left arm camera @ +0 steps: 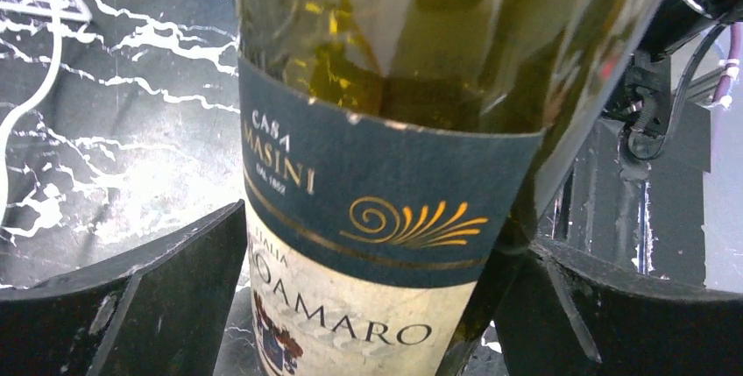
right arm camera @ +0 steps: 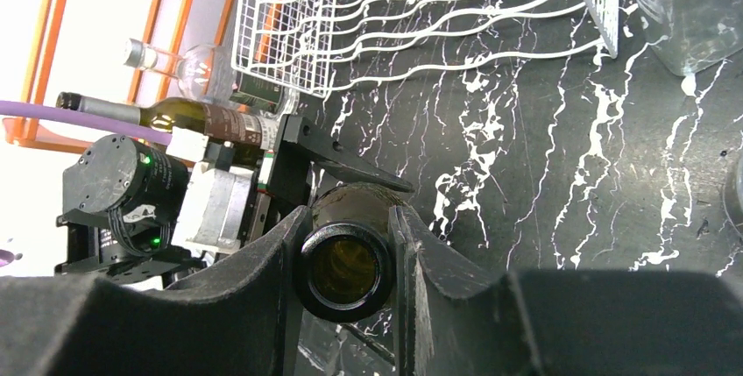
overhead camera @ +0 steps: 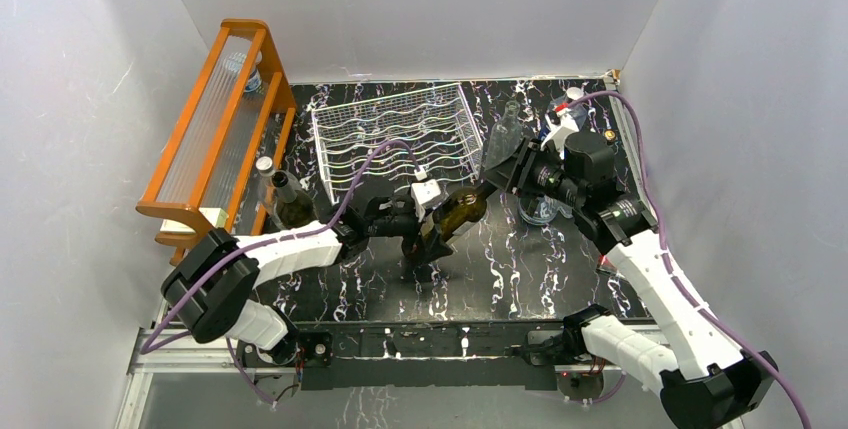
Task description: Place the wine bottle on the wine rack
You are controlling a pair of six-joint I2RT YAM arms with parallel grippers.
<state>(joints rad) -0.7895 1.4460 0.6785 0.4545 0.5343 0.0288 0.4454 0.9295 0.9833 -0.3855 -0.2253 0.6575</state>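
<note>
Guide: Wine bottle (left arm camera: 385, 218) glass and its dark label filled the left wrist view. The bottle sat inside the left gripper (left arm camera: 385, 227), whose jaws stood wide open. One black finger (left arm camera: 131, 306) lay on each side of the labelled body, just beside it.

Reader: Was anything gripping the bottle?

Guide: Yes. The right gripper (right arm camera: 348, 214) was clamped on the neck just below the open mouth, with a finger pressed against each side.

Reader: Where was the bottle?

Guide: Over the middle of the table (overhead camera: 530, 259), tilted. Its neck rose toward the far right corner and its base sat lower, toward the near edge. Whether the base touched the surface could not be told.

Reader: And the rack?

Guide: The wine rack (overhead camera: 395, 139), a white wire frame with wavy grooves, lay flat by the far edge, just beyond the bottle and apart from it.

Reader: What else was there?

Guide: A clear glass bottle (overhead camera: 503, 139) stood at the rack's right side. An orange wooden shelf (overhead camera: 215, 119) ran along the left edge. A second dark bottle (overhead camera: 288, 199) stood upright just beside the shelf.
</note>
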